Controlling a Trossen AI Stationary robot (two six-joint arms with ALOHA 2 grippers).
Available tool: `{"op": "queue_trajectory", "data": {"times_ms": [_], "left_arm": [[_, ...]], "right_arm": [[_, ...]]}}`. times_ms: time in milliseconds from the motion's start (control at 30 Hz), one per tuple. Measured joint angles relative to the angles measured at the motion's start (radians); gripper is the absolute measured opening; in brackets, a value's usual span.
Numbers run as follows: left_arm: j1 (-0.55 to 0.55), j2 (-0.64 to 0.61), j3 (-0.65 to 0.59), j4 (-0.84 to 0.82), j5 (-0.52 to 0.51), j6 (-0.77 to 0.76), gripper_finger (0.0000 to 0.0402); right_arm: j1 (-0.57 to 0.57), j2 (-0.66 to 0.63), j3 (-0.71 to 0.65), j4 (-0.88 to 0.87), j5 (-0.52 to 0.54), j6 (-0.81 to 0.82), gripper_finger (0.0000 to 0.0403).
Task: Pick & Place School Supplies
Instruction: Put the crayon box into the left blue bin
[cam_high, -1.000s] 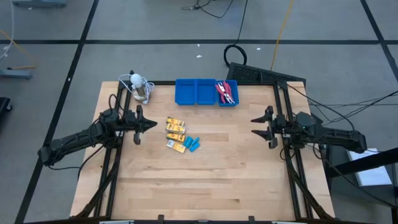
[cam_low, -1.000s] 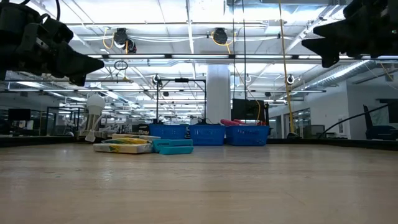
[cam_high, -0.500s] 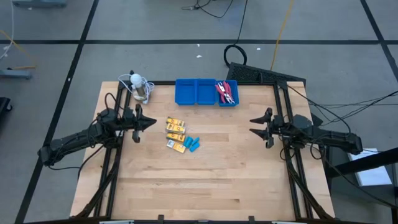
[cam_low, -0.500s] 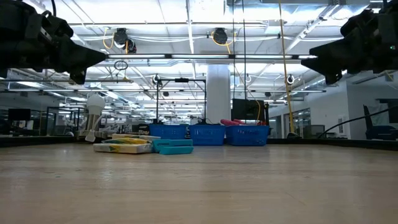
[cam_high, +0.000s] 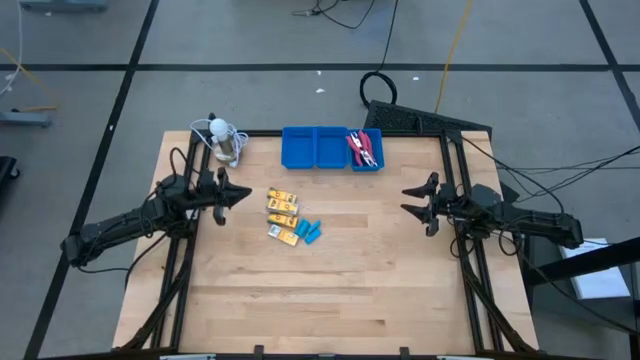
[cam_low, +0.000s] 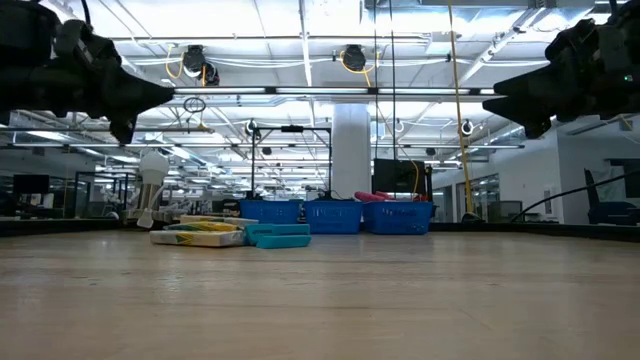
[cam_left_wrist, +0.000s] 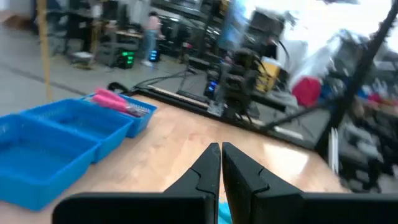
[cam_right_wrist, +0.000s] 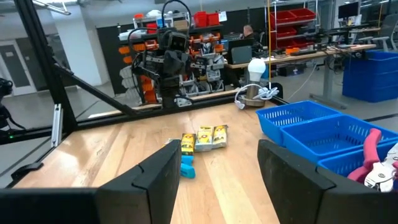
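Several yellow-orange packets (cam_high: 283, 212) and small light-blue pieces (cam_high: 312, 231) lie flat on the wooden table, left of its middle. The packets (cam_right_wrist: 204, 138) and the blue pieces (cam_right_wrist: 185, 165) also show in the right wrist view. Red-handled pliers (cam_high: 365, 150) lie in the right compartment of the blue tray (cam_high: 315, 160) at the far edge. My left gripper (cam_high: 245, 197) hovers shut just left of the packets and points level toward them. My right gripper (cam_high: 405, 202) hovers open over the right side, pointing level toward the table's left, with nothing between its fingers (cam_right_wrist: 161, 174).
A white round object with a coiled cable (cam_high: 225, 140) stands at the far left corner. Black frame rails (cam_high: 462, 250) run along both table sides. Bare wood (cam_high: 330, 300) spreads over the near half. People and equipment show in the room beyond.
My right gripper has come down a little toward the table, still open and level. My left gripper has rolled about its pointing line without leaving its place, and stays shut. The supplies have not moved.
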Motion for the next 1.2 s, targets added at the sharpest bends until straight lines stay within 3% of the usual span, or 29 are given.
{"op": "queue_trajectory", "data": {"times_ms": [167,400,533,733,933,1067,1200], "left_arm": [[-0.01,0.023,0.003,-0.005,-0.014,-0.118,0.0056],[-0.091,0.16,0.086,0.022,-0.054,-0.084,0.019],[-0.144,0.324,0.209,-0.116,-0.206,0.019,0.0238],[-0.173,0.656,0.368,-0.279,-0.401,0.177,0.0241],[-0.173,0.948,0.418,-0.19,-0.509,0.282,0.0231],[-0.173,1.094,0.42,-0.059,-0.516,0.341,0.023],[-0.173,1.208,0.421,-0.03,-0.497,0.402,0.023]], "right_arm": [[0.0,0.0,0.0,0.0,0.0,-0.001,0.0207],[0.0,0.0,-0.001,0.0,0.0,-0.001,0.0204],[0.0,0.0,-0.002,0.0,0.0,-0.001,0.0207],[0.0,0.0,-0.002,0.0,0.0,-0.002,0.0205],[0.0,0.0,-0.002,0.0,-0.001,-0.002,0.0207],[0.0,0.0,-0.002,0.0,0.0,-0.002,0.0206],[0.0,0.0,-0.002,0.0,-0.001,-0.002,0.0204]]}}
